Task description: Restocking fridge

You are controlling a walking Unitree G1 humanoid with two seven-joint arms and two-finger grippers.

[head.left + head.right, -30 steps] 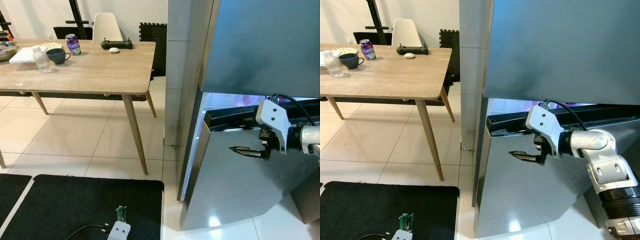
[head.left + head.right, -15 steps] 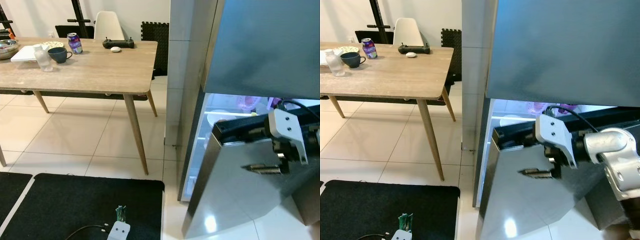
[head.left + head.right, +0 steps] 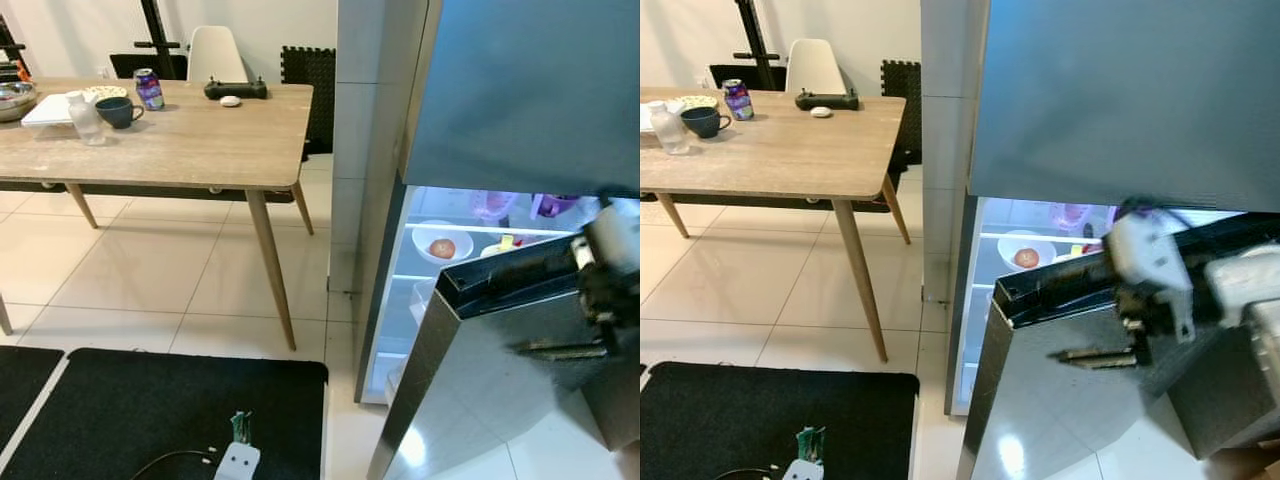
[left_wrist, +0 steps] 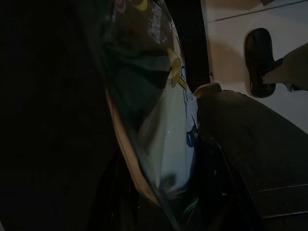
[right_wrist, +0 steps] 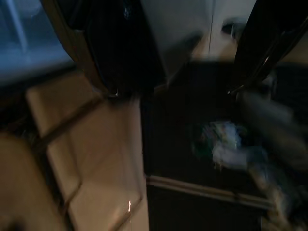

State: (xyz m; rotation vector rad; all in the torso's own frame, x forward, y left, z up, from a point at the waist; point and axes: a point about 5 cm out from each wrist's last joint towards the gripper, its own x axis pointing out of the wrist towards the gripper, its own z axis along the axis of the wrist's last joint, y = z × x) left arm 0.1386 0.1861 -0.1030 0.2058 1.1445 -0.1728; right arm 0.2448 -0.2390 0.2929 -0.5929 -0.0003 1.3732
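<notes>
Two doors belong to the fridge (image 3: pixel 940 150): the upper one (image 3: pixel 1120 90) is shut, and the lower door (image 3: pixel 1070 400) stands partly open at 4 o'clock in the head views. The right gripper (image 3: pixel 1095 356) is on the outer face of this lower door, near its top edge, with the black fingers (image 3: pixel 1080 355) lying flat and pointing toward 9 o'clock. They look wide apart with nothing between them, though the picture is blurred there. Inside the lit fridge a white bowl (image 3: pixel 1026 248) with a red fruit (image 3: pixel 1026 258) sits on a shelf, and purple things (image 3: pixel 1068 215) stand at 1 o'clock from it.

The left gripper (image 4: pixel 202 159) hangs in the dark at the bottom edge, at 6 o'clock, and it is clenched on a packet (image 4: pixel 168 125), glossy, with yellow and blue print.

At 10 o'clock stands a wooden table (image 3: pixel 180 140) with a can (image 3: pixel 147 88), a mug (image 3: pixel 117 111) and a controller (image 3: pixel 235 89). A black mat (image 3: pixel 150 410) lies on the tile floor at 7 o'clock.
</notes>
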